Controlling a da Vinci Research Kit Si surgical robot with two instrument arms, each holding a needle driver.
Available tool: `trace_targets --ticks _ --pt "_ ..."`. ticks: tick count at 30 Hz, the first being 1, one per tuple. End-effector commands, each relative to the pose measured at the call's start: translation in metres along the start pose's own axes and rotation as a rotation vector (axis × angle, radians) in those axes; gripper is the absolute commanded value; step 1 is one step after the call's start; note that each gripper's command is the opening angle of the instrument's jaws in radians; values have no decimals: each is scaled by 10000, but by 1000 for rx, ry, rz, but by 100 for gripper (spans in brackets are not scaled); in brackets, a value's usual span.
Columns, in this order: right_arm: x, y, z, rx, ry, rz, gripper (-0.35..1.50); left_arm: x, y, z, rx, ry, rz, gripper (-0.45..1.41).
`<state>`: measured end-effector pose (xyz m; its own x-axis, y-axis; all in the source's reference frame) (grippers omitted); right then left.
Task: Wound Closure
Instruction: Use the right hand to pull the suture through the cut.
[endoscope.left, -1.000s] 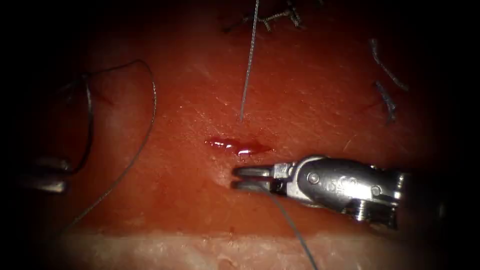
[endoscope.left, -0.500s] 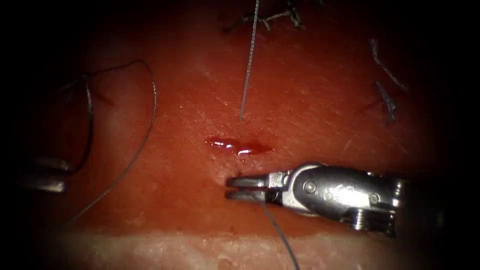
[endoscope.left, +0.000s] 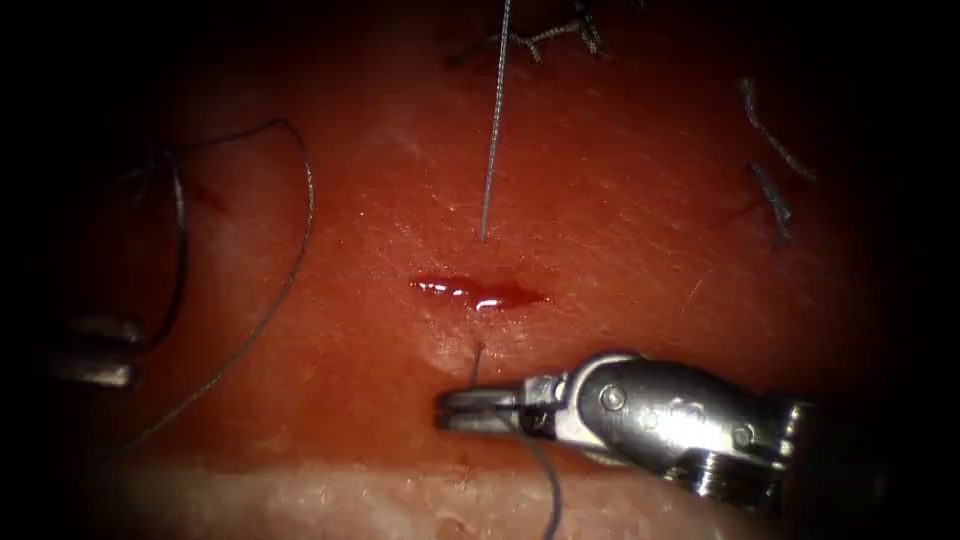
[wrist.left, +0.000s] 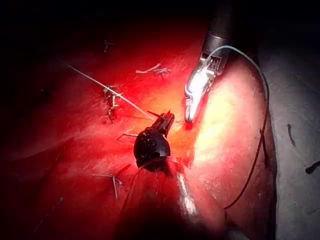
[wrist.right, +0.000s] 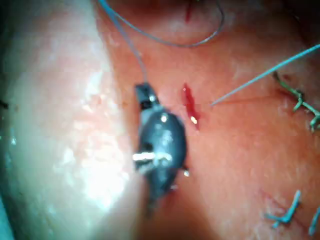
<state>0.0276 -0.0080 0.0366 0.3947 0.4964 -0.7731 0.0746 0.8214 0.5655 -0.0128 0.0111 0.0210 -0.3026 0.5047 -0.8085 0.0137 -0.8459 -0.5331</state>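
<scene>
The short cut (endoscope.left: 475, 293) in the tissue (endoscope.left: 620, 230) glistens with red fluid. Just in front of it my right tool (endoscope.left: 470, 410) is shut on the thread (endoscope.left: 478, 370), which rises out of the tissue below the cut and trails off past the jaws. Another strand (endoscope.left: 492, 150) enters the tissue behind the cut. The right wrist view has the same tool (wrist.right: 145, 92) beside the cut (wrist.right: 190, 107). Far to the left, the dark curved needle (endoscope.left: 180, 250) lies out of the tissue, its lower end reaching my left tool (endoscope.left: 100, 350). I cannot see if that tool holds it.
A long thread loop (endoscope.left: 270, 310) sweeps over the tissue left of the cut. An older knotted stitch (endoscope.left: 560, 35) lies at the back, and cut thread ends (endoscope.left: 775, 205) lie at the right. The tissue's pale front edge (endoscope.left: 400, 500) runs just below the right tool.
My right tool has moved down and to the left, away from the cut. A short length of thread now shows between the tissue and its jaws. The left tool and needle have stayed put.
</scene>
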Motion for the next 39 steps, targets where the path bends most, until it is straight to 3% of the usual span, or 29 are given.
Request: trace_targets --ticks 1,13,30,39 --pt "-7 -1 9 13 -2 31 -35 -3 -5 6 0 1 2 -45" --pt "-6 -31 7 160 9 261 -35 -3 -5 6 0 1 2 -45" --pt "16 -99 12 390 -92 182 -35 -4 -5 6 0 1 3 -45" --pt "9 -121 22 469 -154 125 -35 -4 -5 6 -1 1 3 -45"
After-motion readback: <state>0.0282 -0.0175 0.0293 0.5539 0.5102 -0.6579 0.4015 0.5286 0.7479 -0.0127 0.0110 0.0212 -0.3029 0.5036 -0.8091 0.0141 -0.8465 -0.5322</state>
